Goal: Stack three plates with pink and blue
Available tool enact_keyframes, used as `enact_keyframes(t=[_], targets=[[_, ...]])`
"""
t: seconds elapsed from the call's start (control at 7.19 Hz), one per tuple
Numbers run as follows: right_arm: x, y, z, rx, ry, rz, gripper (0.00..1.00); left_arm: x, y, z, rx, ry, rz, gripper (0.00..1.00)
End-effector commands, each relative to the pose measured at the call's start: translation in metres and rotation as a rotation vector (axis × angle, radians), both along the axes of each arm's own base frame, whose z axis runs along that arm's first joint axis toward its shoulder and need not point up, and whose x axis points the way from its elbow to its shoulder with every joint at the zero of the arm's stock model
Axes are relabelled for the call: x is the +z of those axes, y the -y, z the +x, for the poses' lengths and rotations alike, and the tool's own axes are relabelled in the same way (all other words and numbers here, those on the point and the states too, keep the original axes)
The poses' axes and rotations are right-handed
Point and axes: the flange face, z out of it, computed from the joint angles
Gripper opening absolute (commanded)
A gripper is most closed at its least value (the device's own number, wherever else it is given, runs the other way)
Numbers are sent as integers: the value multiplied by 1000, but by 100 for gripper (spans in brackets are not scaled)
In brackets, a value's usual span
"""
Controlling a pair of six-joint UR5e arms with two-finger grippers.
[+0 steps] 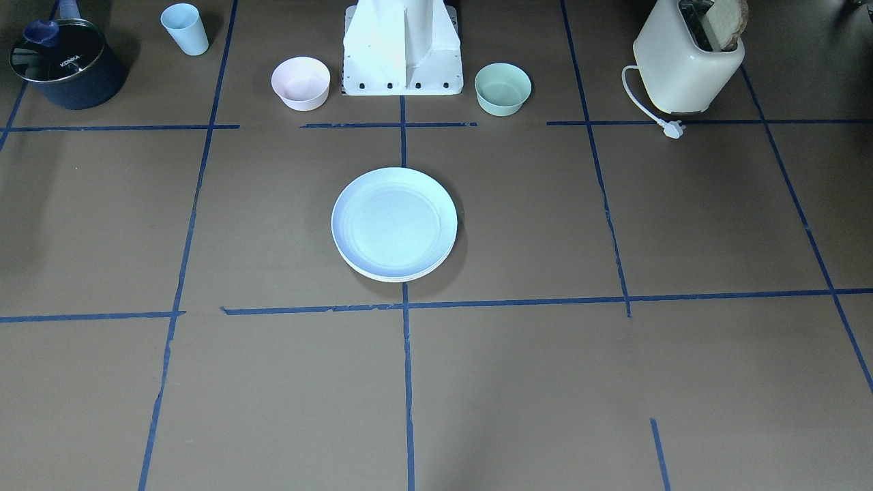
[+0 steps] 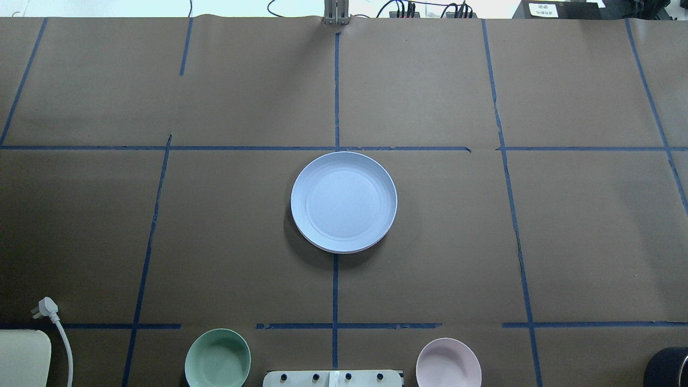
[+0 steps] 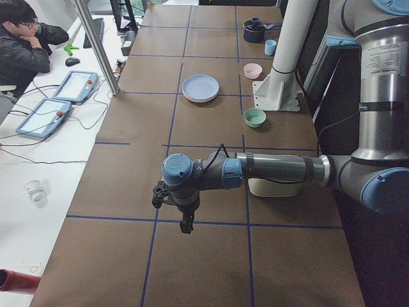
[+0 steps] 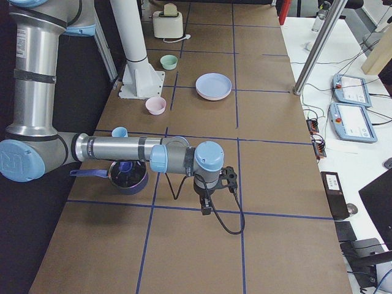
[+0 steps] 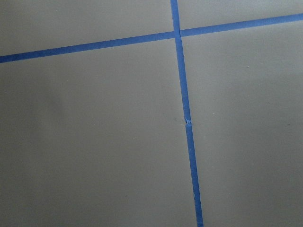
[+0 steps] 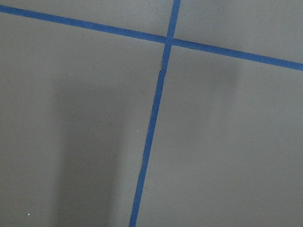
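Note:
A stack of plates [image 2: 344, 201] sits at the table's middle with a blue plate on top. A paler rim of a lower plate shows beneath it in the front view [image 1: 394, 223], and it looks pink in the right side view [image 4: 214, 86]. I cannot tell how many plates are in the stack. My left gripper [image 3: 186, 224] hangs over bare table far from the stack, and shows only in the left side view. My right gripper [image 4: 207, 209] hangs over bare table at the other end, and shows only in the right side view. I cannot tell whether either is open or shut. Both wrist views show only brown table and blue tape.
A pink bowl [image 2: 448, 362] and a green bowl [image 2: 217, 358] flank the robot base [image 1: 402, 48]. A toaster [image 1: 689, 58] with its loose plug [image 2: 47, 307] stands on the robot's left. A dark pot [image 1: 65, 65] and a blue cup [image 1: 185, 28] stand on its right.

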Motion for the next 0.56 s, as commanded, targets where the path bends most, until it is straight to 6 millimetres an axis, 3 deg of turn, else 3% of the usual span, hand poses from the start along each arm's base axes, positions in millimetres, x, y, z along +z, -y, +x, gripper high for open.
enact_keyframes(t=[0.0,0.42], targets=[[0,0,-1,-1,2,-1,100,0,0,1,0,-3,0,100],[1,0,-4,-7,4,-3,100,0,0,1,2,-3,0,100]])
